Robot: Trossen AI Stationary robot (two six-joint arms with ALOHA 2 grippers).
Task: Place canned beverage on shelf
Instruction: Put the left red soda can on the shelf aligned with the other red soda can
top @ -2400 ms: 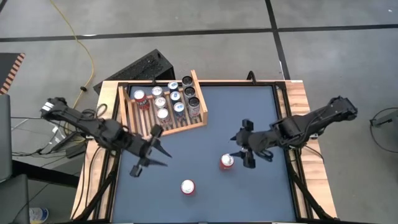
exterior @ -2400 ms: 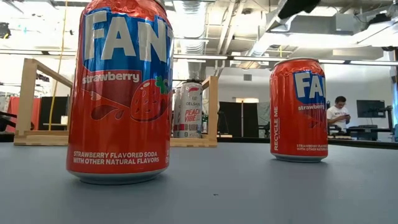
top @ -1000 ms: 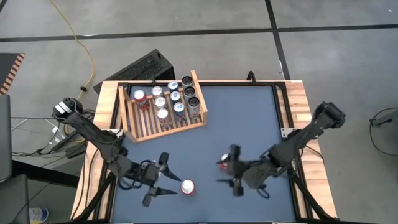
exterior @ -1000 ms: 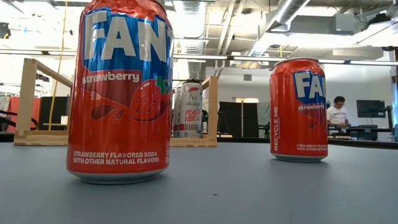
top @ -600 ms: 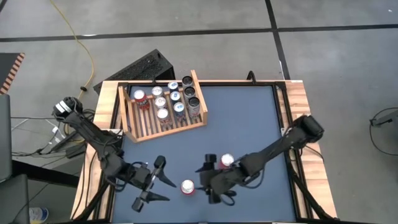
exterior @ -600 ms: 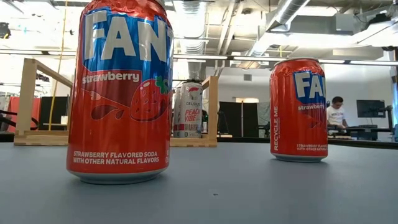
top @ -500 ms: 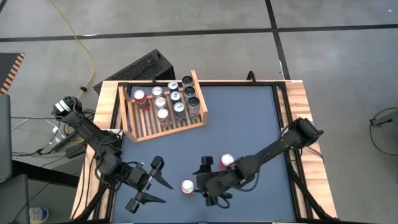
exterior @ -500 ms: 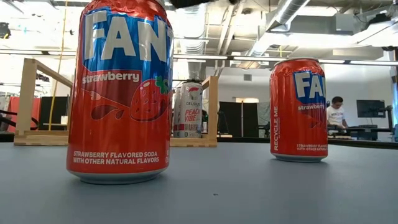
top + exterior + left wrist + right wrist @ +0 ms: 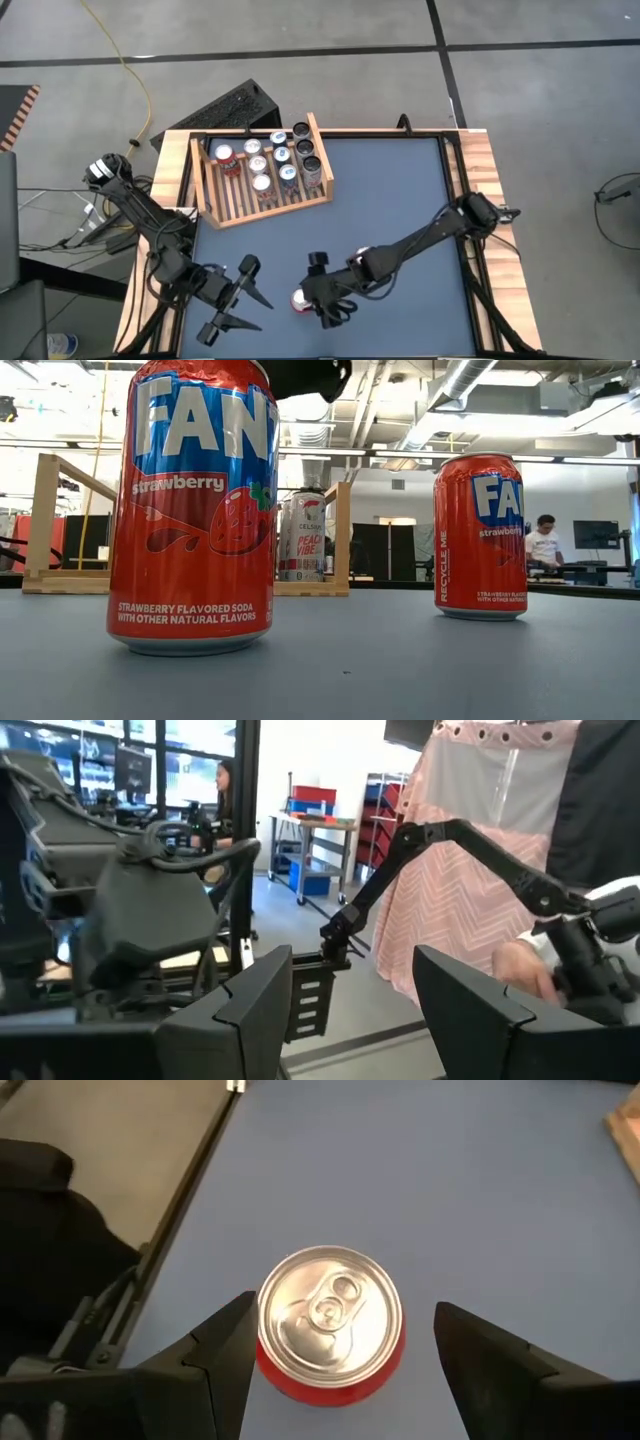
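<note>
Since a moment ago, right gripper [image 9: 318, 300] has swung across to hang over the near red can [image 9: 330, 1320] — fingers spread wide, still above its upright body, not yet touching. Left gripper [image 9: 232, 301] (also parted, empty) waits just beside. Far off: shelf [image 9: 262, 198], half-filled.

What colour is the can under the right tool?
Red body with a silver top, the can shows best in the right wrist view.
</note>
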